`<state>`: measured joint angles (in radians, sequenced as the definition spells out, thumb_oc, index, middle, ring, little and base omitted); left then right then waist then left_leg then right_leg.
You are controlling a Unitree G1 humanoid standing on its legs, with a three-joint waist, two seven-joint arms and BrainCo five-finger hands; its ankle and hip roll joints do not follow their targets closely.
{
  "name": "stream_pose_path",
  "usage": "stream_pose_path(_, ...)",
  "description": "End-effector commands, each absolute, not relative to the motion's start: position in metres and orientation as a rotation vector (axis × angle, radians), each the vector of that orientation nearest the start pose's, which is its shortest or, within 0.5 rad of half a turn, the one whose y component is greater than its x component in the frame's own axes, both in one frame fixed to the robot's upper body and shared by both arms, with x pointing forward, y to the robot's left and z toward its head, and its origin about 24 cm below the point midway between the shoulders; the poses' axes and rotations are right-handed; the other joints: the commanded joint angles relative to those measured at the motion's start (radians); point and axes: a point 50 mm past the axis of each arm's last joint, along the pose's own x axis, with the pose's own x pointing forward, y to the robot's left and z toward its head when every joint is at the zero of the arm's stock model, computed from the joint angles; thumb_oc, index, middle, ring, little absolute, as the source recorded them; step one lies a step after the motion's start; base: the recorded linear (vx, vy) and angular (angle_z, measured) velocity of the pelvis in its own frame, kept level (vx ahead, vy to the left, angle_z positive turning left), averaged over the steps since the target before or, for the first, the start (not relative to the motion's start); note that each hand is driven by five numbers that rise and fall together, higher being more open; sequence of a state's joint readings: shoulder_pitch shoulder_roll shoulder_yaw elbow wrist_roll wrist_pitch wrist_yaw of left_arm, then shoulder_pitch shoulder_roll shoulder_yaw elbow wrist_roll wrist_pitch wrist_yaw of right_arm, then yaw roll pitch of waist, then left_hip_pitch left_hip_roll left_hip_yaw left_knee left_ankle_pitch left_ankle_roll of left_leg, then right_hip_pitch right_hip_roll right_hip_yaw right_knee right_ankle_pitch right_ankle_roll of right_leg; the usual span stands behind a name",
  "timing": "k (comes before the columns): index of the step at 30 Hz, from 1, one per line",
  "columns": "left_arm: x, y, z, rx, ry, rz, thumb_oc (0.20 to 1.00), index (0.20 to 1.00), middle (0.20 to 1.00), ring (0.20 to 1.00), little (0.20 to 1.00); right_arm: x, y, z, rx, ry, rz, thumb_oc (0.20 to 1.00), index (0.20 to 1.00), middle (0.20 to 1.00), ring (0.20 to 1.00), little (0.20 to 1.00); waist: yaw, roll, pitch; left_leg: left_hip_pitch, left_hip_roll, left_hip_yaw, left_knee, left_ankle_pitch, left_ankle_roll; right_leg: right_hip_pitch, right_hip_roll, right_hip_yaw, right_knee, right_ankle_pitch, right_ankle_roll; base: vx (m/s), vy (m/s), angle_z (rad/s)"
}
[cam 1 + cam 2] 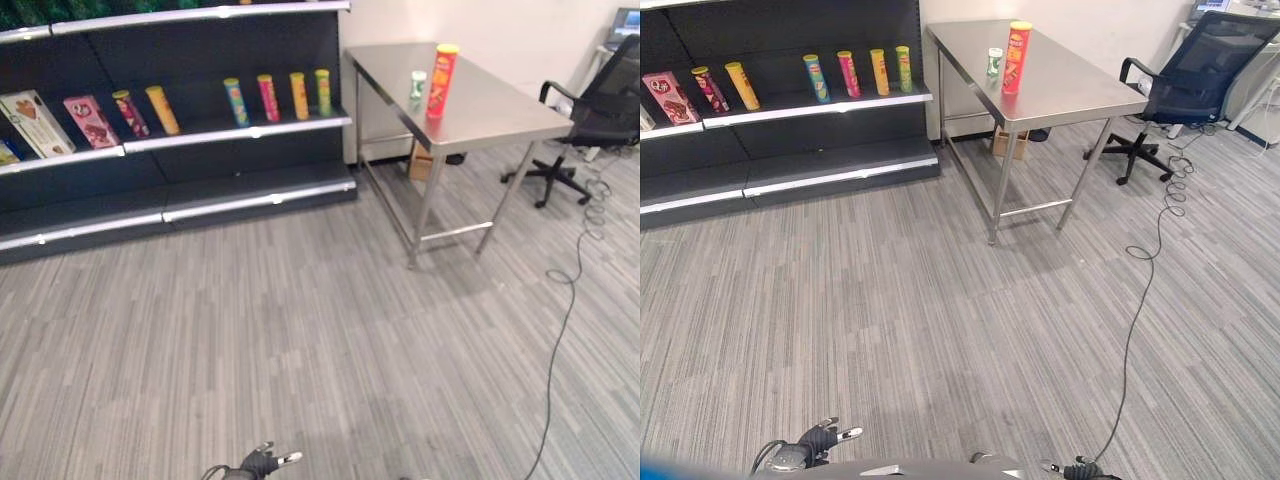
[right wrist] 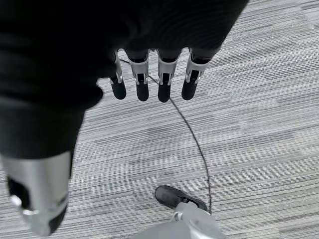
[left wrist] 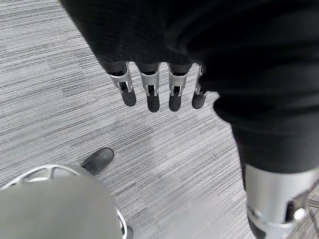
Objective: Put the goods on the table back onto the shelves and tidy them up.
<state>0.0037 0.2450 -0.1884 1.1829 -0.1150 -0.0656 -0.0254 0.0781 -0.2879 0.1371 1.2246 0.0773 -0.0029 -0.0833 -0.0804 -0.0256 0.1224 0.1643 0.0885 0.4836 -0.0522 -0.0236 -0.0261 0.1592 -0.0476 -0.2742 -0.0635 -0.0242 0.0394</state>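
Both hands hang low over the floor with fingers straight and empty: the left hand [image 3: 154, 92] and the right hand [image 2: 152, 79] have nothing to carry yet. The goods wait on the table [image 1: 500, 115] near its front left corner: a tall red can [image 1: 441, 80] and a small green can [image 1: 418, 84] just beside it, well apart from either hand. Other cans already line the shelf [image 1: 240, 130], likely their destination.
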Motion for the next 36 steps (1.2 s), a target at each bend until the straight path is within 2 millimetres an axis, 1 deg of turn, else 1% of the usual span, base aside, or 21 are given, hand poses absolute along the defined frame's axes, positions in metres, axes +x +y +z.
stream_pose_path(1,0.114,0.237,-0.153,0.222,1.104,0.038,1.0,1.0,1.0,1.0,1.0,0.075,-0.261,-0.157,-0.365,1.257,-0.165,1.0,1.0,1.0,1.0,1.0,-0.022,-0.003,-0.008,0.003,0.051,-0.005,0.005,0.056,-0.089,-0.015,-0.05,-0.011,-0.024,0.012,0.088,0.0,0.0,0.0)
stream_pose_path(5,0.114,0.238,-0.153,0.232,1.102,0.048,1.0,1.0,1.0,1.0,1.0,0.075,-0.26,-0.157,-0.361,1.251,-0.17,1.0,1.0,1.0,1.0,1.0,-0.02,-0.002,-0.007,0.005,0.052,-0.008,0.001,0.059,-0.089,-0.016,-0.047,-0.009,-0.024,0.012,0.087,0.0,0.0,0.0)
stream_pose_path(10,0.108,0.238,-0.155,0.252,1.125,0.044,1.0,1.0,1.0,1.0,1.0,0.077,-0.26,-0.157,-0.362,1.234,-0.182,1.0,1.0,1.0,1.0,1.0,-0.021,-0.002,-0.008,0.008,0.053,-0.006,-0.006,0.064,-0.09,-0.019,-0.044,-0.003,-0.024,0.014,0.088,0.0,0.0,0.0)
stream_pose_path(15,0.11,0.237,-0.154,0.263,1.119,0.033,1.0,1.0,1.0,1.0,1.0,0.081,-0.259,-0.156,-0.365,1.22,-0.174,1.0,1.0,1.0,1.0,1.0,-0.021,-0.002,-0.008,0.01,0.052,-0.007,-0.012,0.067,-0.091,-0.02,-0.042,0.001,-0.024,0.015,0.087,0.0,0.0,0.0)
stream_pose_path(19,0.11,0.236,-0.154,0.267,1.117,0.031,1.0,1.0,1.0,1.0,1.0,0.081,-0.258,-0.156,-0.367,1.221,-0.17,1.0,1.0,1.0,1.0,1.0,-0.021,-0.002,-0.008,0.01,0.052,-0.007,-0.013,0.067,-0.091,-0.021,-0.042,0.001,-0.024,0.016,0.088,0.0,0.0,0.0)
stream_pose_path(20,0.114,0.235,-0.154,0.279,1.107,0.013,1.0,1.0,1.0,1.0,1.0,0.081,-0.258,-0.157,-0.375,1.227,-0.157,1.0,1.0,1.0,1.0,1.0,-0.021,-0.001,-0.005,0.008,0.054,-0.009,-0.01,0.066,-0.091,-0.021,-0.04,0.002,-0.024,0.015,0.086,0.0,0.0,0.0)
stream_pose_path(28,0.114,0.235,-0.154,0.279,1.107,0.013,1.0,1.0,1.0,1.0,1.0,0.081,-0.258,-0.157,-0.375,1.227,-0.157,1.0,1.0,1.0,1.0,1.0,-0.021,-0.001,-0.005,0.008,0.054,-0.01,-0.01,0.066,-0.091,-0.021,-0.04,0.002,-0.024,0.015,0.086,-0.01,-0.023,0.0)
stream_pose_path(29,0.115,0.238,-0.152,0.298,1.106,0.01,1.0,1.0,1.0,1.0,1.0,0.075,-0.263,-0.156,-0.404,1.25,-0.147,1.0,1.0,1.0,1.0,1.0,-0.017,-0.001,0.009,-0.019,0.078,-0.015,0.057,0.06,-0.103,-0.017,-0.027,0.007,-0.024,0.0,0.068,-0.09,-0.216,0.01)
stream_pose_path(32,0.115,0.24,-0.152,0.288,1.102,0.027,1.0,1.0,1.0,1.0,1.0,0.077,-0.262,-0.156,-0.409,1.243,-0.138,1.0,1.0,1.0,1.0,1.0,-0.012,-0.006,0.021,-0.066,0.1,-0.029,0.147,0.052,-0.115,-0.014,-0.017,0.012,-0.024,-0.01,0.054,-0.06,-0.157,-0.03)
stream_pose_path(34,0.117,0.241,-0.151,0.277,1.094,0.04,1.0,1.0,1.0,1.0,1.0,0.079,-0.262,-0.156,-0.416,1.237,-0.132,1.0,1.0,1.0,1.0,1.0,-0.006,-0.01,0.039,-0.121,0.13,-0.051,0.253,0.063,-0.127,-0.008,-0.007,0.02,-0.022,-0.021,0.037,-0.05,-0.14,-0.04)
stream_pose_path(35,0.118,0.241,-0.15,0.27,1.086,0.046,1.0,1.0,1.0,1.0,1.0,0.081,-0.263,-0.155,-0.421,1.229,-0.133,1.0,1.0,1.0,1.0,1.0,0.003,-0.012,0.054,-0.156,0.144,-0.083,0.323,0.088,-0.136,-0.001,0.002,0.027,-0.022,-0.025,0.024,-0.03,-0.105,0.02)
stream_pose_path(36,0.118,0.241,-0.15,0.27,1.086,0.046,1.0,1.0,1.0,1.0,1.0,0.081,-0.263,-0.155,-0.421,1.229,-0.133,1.0,1.0,1.0,1.0,1.0,0.001,-0.011,0.053,-0.159,0.146,-0.085,0.327,0.087,-0.136,-0.001,0.003,0.026,-0.022,-0.025,0.023,-0.02,-0.087,0.01)
